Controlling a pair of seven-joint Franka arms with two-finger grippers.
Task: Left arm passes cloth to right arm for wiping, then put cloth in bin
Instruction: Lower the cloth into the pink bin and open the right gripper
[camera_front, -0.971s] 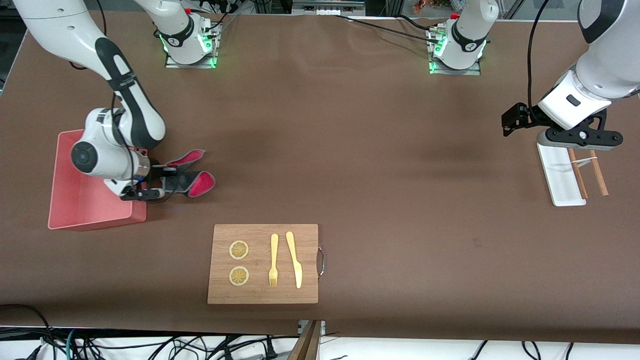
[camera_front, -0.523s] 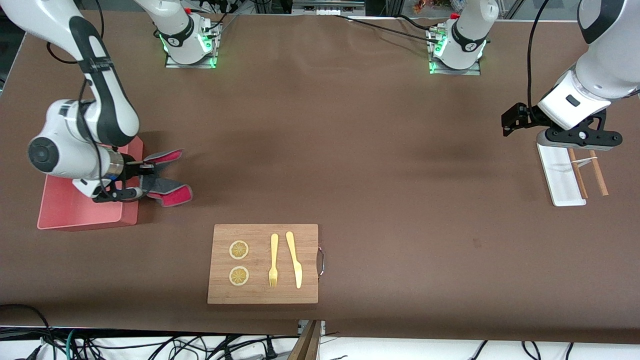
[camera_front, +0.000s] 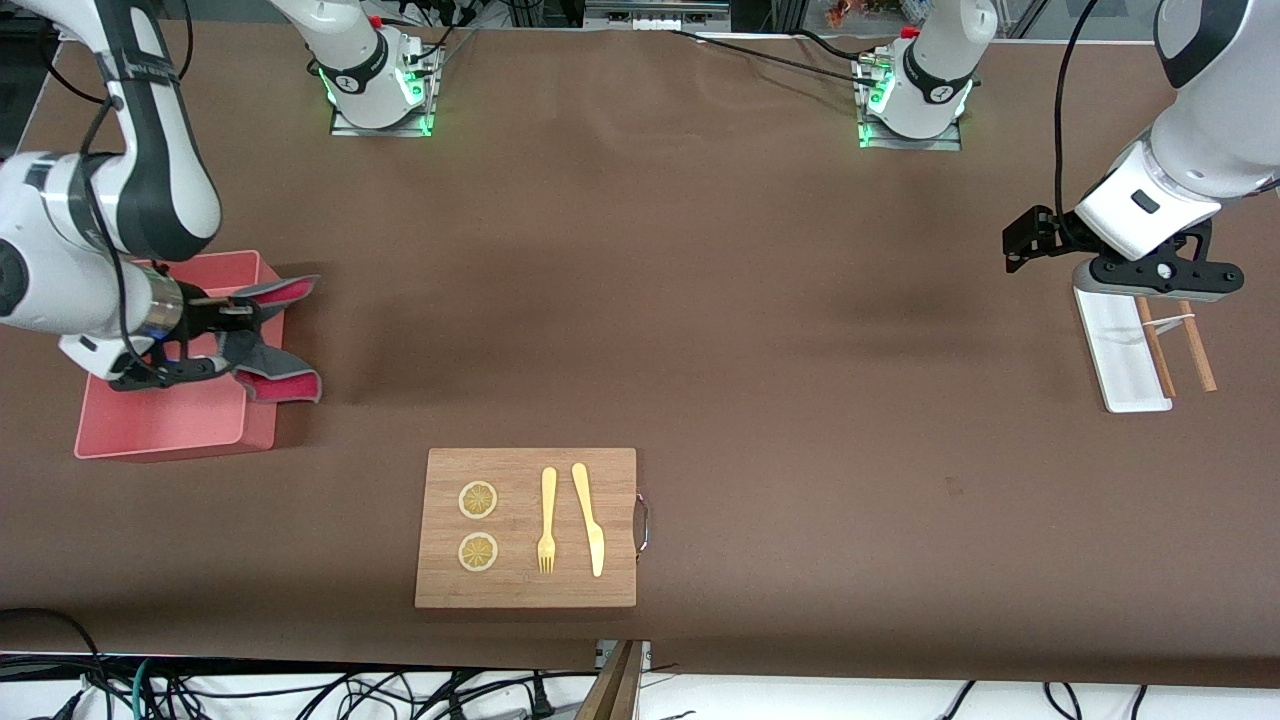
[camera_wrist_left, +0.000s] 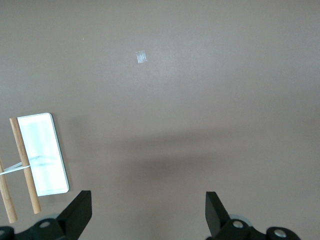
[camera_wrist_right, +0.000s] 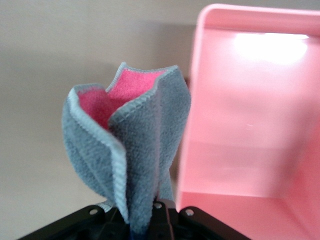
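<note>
My right gripper (camera_front: 215, 338) is shut on the cloth (camera_front: 270, 345), grey with pinkish-red inner faces. It holds the cloth folded and bunched over the pink bin's (camera_front: 160, 420) wall that faces the table's middle. In the right wrist view the cloth (camera_wrist_right: 132, 150) stands up from the shut gripper (camera_wrist_right: 150, 220), with the bin (camera_wrist_right: 250, 125) beside it. My left gripper (camera_front: 1160, 280) is open and empty, waiting over the small white tray (camera_front: 1120, 350) at the left arm's end; its own view shows the tray beside bare table.
A wooden board (camera_front: 526, 527) with two lemon slices, a yellow fork and a yellow knife lies near the front camera's edge. Two wooden sticks (camera_front: 1175, 345) stand alongside the white tray; they also show in the left wrist view (camera_wrist_left: 22, 170).
My right arm has carried the cloth toward the right arm's end of the table, from beside the bin to over its wall. The left arm has not moved.
</note>
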